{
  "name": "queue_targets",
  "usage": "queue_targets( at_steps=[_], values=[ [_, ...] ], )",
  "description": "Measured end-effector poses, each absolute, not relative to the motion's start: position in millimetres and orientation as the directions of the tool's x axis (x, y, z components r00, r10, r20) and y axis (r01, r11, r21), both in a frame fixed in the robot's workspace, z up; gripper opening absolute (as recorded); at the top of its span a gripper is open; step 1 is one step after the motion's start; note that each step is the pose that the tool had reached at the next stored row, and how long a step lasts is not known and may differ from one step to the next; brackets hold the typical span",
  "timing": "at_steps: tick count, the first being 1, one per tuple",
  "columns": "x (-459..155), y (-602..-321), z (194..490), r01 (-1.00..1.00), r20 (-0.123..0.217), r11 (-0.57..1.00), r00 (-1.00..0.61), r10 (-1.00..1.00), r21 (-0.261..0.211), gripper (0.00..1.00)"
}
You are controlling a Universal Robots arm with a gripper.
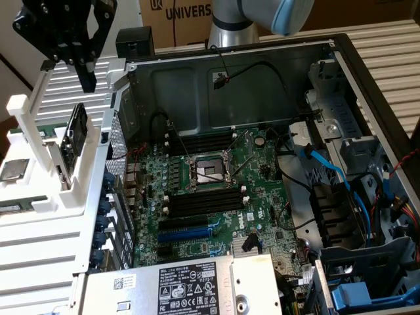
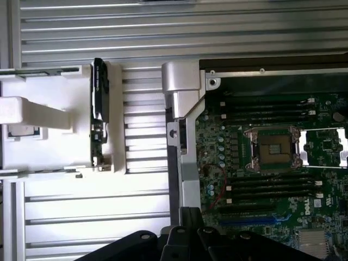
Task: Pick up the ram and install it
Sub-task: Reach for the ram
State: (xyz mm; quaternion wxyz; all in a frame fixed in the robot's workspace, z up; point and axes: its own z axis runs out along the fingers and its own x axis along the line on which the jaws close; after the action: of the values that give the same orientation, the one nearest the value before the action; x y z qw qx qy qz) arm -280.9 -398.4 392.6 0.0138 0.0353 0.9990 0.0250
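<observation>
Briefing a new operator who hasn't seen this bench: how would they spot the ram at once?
Find the open computer case, then look outside its wall, toward the exterior view's left, to the white holder. The ram stands on edge in it: a thin green stick, unlike the long black memory slots, which are fixed on the motherboard inside the case.

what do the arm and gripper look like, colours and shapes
The gripper is all black: a chunky body with jointed finger links held by round bolts. The arm is smooth silver-grey tubing, with a pale blue cap on one joint. I can make out no cables or markings on either.
</observation>
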Motion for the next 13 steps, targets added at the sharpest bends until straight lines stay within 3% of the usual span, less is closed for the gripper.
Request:
queue_targets(
  at_steps=[13],
  values=[
    [-345, -398, 393, 0.069, -0.026, 0.996, -0.997, 0.071, 0.056, 0.1]
  ],
)
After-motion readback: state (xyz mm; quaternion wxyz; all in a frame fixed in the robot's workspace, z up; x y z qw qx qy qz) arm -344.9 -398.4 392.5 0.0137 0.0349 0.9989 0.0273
